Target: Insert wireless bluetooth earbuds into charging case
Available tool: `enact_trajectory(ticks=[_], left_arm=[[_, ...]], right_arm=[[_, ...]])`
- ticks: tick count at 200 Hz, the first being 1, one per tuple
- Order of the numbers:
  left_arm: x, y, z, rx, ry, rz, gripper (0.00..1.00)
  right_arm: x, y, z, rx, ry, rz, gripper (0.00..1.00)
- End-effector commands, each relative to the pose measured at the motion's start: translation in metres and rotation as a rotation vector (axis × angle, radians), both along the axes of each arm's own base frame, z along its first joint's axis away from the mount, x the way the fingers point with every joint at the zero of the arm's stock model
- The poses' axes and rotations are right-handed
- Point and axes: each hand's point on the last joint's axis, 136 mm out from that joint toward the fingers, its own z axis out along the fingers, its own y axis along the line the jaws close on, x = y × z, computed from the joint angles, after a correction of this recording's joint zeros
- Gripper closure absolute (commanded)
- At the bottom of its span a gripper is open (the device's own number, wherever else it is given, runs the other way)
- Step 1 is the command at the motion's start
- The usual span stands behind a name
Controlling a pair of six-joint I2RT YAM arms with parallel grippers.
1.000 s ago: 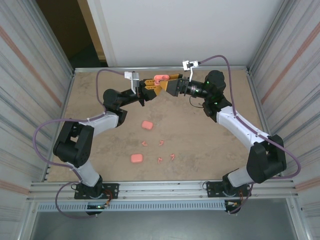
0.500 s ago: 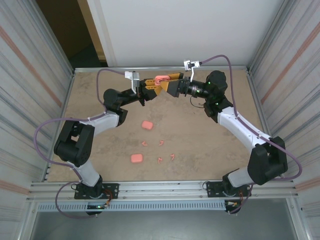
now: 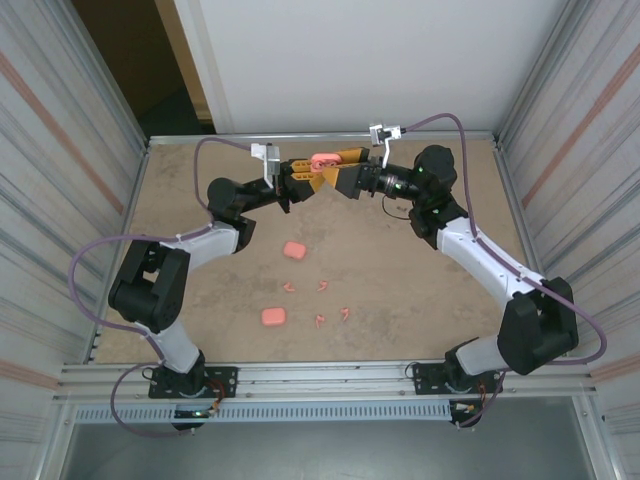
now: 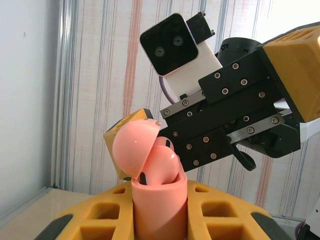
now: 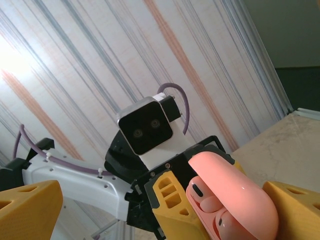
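two tiny salmon-pink plastic earbuds point(image 5: 207, 200) sit in the glossy pink rounded charging case point(image 4: 158, 200), which the left hand point(image 3: 305, 172) clenches high above the surface point(image 3: 420, 280), seemingly so the released right hand point(image 3: 332, 168) can shut its lid point(image 4: 134, 147).

Above the bench point(image 3: 420, 290), the left tool point(image 3: 310, 172) is gripping a pink case point(image 3: 322, 159), the right tool point(image 3: 337, 170) is facing it, and earbuds point(image 3: 322, 285) are lying loose mid-bench

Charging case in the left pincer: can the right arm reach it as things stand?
Probably yes. The right pincer is open, its fingers flanking the charging case, with nothing between. The left pincer grips only the base, so the top is free.
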Motion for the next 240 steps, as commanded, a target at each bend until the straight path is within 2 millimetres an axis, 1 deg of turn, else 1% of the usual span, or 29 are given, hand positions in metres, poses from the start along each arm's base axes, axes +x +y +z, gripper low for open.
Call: enact_trajectory(ticks=[1,73,108,139,157,180,197,219,240], left_arm=[[0.012,0.0,0.001,-0.014,0.023,0.026,1.0],[0.014,0.0,0.0,-0.013,0.029,0.031,1.0],[0.014,0.0,-0.001,-0.011,0.035,0.029,1.0],[0.014,-0.001,-0.001,-0.01,0.036,0.027,1.0],[0.014,0.0,-0.001,-0.01,0.035,0.028,1.0],[0.014,0.0,-0.001,-0.011,0.037,0.03,1.0],[0.015,0.0,-0.002,-0.011,0.038,0.033,1.0],[0.018,0.003,-0.004,-0.005,0.051,0.047,1.0],[0.026,0.007,-0.011,0.009,0.08,0.076,1.0]], right_arm=[[-0.029,-0.005,0.026,0.025,-0.128,0.046,0.01],[-0.036,-0.008,0.023,0.005,-0.186,0.031,0.0],[-0.036,-0.008,0.019,-0.013,-0.199,0.021,0.01],[-0.039,-0.009,0.019,-0.024,-0.231,0.019,0.0],[-0.037,-0.009,0.017,-0.038,-0.228,0.005,0.0],[-0.033,-0.011,0.015,-0.045,-0.206,-0.023,0.0],[-0.024,-0.016,0.012,-0.053,-0.174,-0.08,0.01],[-0.007,-0.032,0.005,-0.072,-0.112,-0.189,0.01],[0.009,-0.052,-0.009,-0.096,-0.045,-0.313,0.01]])
